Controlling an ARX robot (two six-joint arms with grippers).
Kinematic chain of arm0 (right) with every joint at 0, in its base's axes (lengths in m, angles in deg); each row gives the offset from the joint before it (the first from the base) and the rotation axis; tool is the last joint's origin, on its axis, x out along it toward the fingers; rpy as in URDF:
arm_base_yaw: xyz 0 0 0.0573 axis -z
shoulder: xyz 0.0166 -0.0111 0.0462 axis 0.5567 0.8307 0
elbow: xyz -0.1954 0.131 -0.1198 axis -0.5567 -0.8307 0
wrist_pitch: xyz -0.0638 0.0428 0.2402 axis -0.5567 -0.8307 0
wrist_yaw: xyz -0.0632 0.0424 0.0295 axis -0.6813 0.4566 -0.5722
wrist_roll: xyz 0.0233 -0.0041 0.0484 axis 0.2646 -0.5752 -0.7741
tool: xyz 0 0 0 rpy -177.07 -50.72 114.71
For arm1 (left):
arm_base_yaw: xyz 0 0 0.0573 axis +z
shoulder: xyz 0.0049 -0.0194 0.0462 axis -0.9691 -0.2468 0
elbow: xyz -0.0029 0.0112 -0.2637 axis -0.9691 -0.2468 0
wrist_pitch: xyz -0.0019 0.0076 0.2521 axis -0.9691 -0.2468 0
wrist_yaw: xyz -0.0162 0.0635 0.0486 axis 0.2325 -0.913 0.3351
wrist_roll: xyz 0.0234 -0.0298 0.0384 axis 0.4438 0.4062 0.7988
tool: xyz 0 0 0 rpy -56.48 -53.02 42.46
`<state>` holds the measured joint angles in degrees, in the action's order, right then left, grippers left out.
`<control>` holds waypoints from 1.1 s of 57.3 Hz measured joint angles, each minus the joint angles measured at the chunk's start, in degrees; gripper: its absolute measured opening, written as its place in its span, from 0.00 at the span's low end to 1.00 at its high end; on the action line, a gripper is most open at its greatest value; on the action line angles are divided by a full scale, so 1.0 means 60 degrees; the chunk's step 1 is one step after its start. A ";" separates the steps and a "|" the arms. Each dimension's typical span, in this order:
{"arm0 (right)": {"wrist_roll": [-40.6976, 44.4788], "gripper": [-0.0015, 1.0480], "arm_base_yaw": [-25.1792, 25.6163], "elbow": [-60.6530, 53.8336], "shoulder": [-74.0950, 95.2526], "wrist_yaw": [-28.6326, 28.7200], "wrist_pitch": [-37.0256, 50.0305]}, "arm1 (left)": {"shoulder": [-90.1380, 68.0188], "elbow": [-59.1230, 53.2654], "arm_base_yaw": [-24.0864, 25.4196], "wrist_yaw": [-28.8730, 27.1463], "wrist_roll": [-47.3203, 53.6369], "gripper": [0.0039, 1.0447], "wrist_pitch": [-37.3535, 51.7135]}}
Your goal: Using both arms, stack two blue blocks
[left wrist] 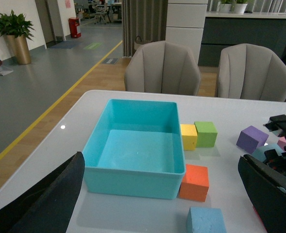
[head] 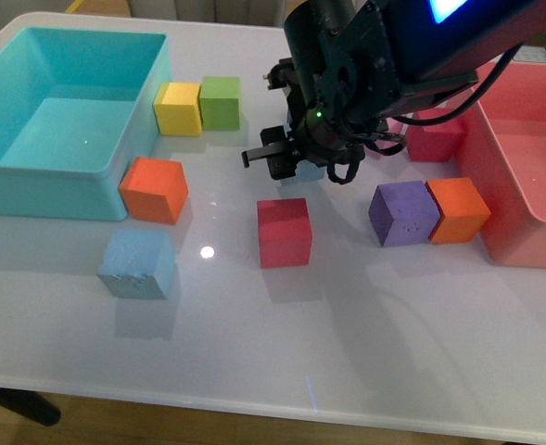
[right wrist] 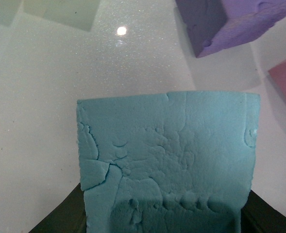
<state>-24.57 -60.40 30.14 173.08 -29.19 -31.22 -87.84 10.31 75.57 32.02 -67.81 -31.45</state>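
Gripping one blue block (right wrist: 167,160), right claw (head: 293,163) sits mid-tabletop (head: 365,315), behind red cube (head: 284,232). Left claw (left wrist: 159,204) gapes wide. Second blue block (head: 138,262) rests on tabletop before orange cube (head: 154,189).

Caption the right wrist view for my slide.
Light blue block framed by the right pincer, purple cube beyond on the table.

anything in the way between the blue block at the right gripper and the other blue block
Nothing visible sits on that line. Between the right gripper with its blue block and the other blue block the table is bare; the red cube and left orange cube flank the path.
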 joint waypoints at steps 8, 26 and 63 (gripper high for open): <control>-0.0113 0.46 -0.0077 0.0714 0.0561 -0.0036 -0.0346 | 0.0000 0.0000 0.0000 0.0000 0.0000 0.92 0.0000; -0.0164 0.47 -0.0066 0.1191 0.0947 -0.0098 -0.0721 | 0.0000 0.0000 0.0000 0.0000 -0.0004 0.92 0.0000; -0.0102 0.91 0.0153 -0.1993 -0.1552 -0.0131 0.2273 | 0.0000 0.0000 0.0000 0.0000 0.0000 0.92 0.0000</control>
<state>-25.18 -59.48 18.19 163.77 -29.97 -17.58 -87.84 10.31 75.57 32.02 -67.81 -31.45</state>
